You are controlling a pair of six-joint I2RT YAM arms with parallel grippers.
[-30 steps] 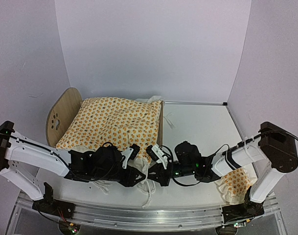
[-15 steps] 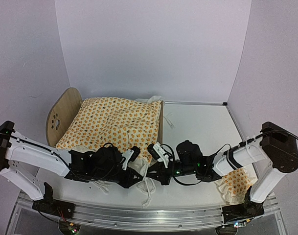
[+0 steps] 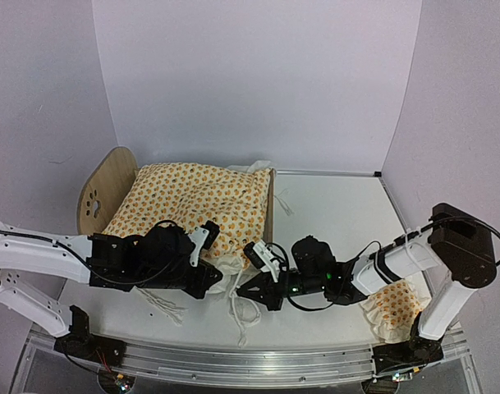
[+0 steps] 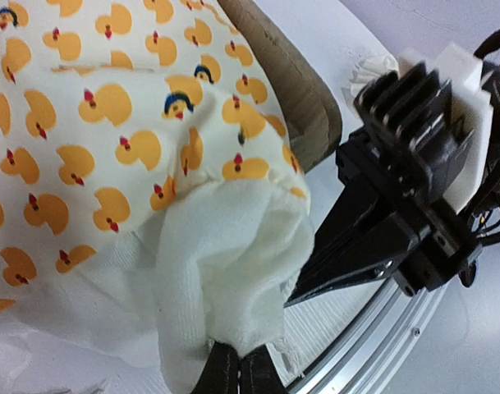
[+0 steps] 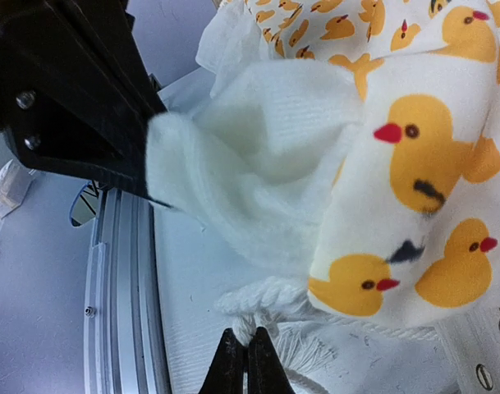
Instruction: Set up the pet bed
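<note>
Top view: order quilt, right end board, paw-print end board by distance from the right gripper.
1. quilt, its near hem at the right gripper.
2. right end board, just behind.
3. paw-print end board, far left.

White arm links (image 3: pixel 397 261); black joints (image 3: pixel 459 250), cables (image 3: pixel 38 236), end effectors (image 4: pixel 238 371) (image 5: pixel 247 361).

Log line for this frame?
left jaws: shut on duck-print quilt ruffle | right jaws: shut on white tie cord | quilt: draped over pet bed | pillow: off bed
</note>
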